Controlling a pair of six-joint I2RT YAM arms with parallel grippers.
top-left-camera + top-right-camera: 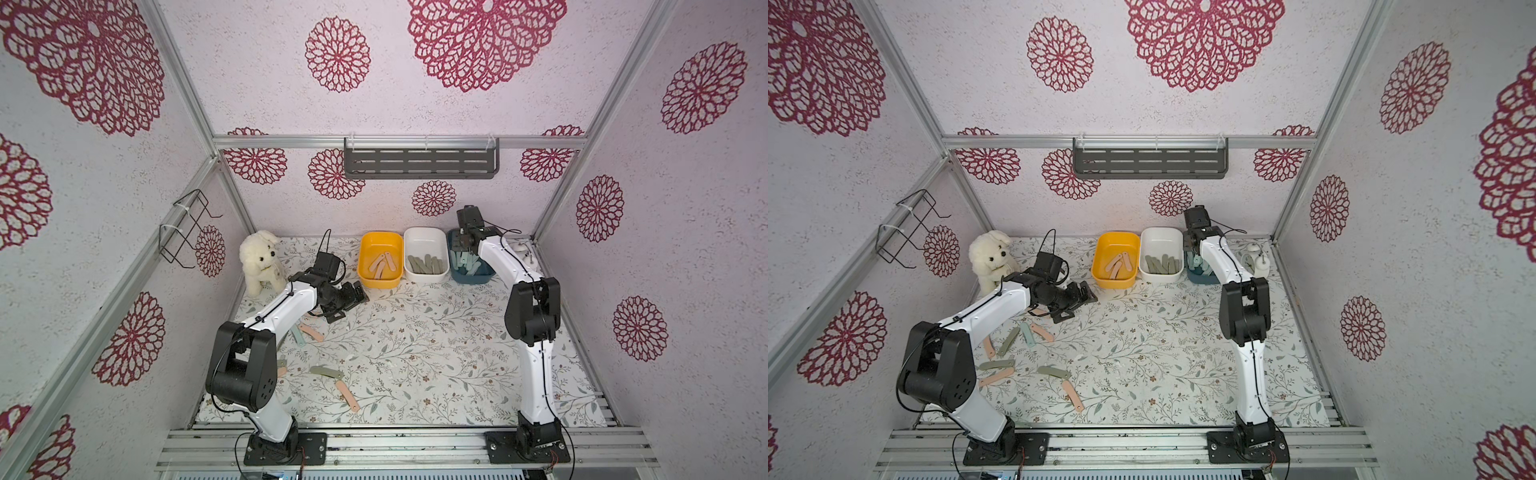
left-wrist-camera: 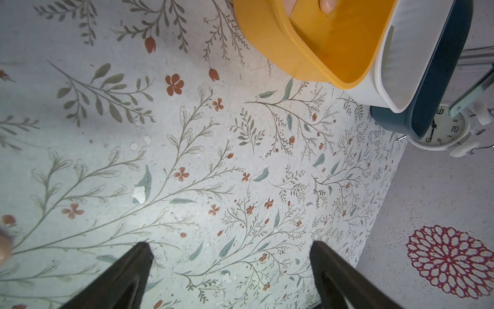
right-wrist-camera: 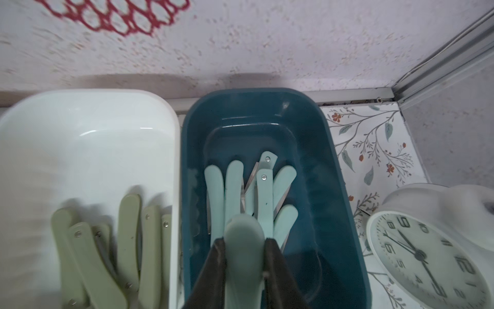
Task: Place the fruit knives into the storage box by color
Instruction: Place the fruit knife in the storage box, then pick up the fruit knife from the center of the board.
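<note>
A mint knife is clamped in the right gripper over the dark teal tub, where matching knives are gathered. The left gripper is held spread, empty.

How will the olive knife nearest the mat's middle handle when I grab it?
Probably stiff and light: the olive knife is a thin flat bar. It lies flat on the mat, so it should not roll, but may slide if pushed. It may hinge open: alike knives in the white tub show rivets and an exposed blade.

right claw gripping mint knife, above teal tub
</note>
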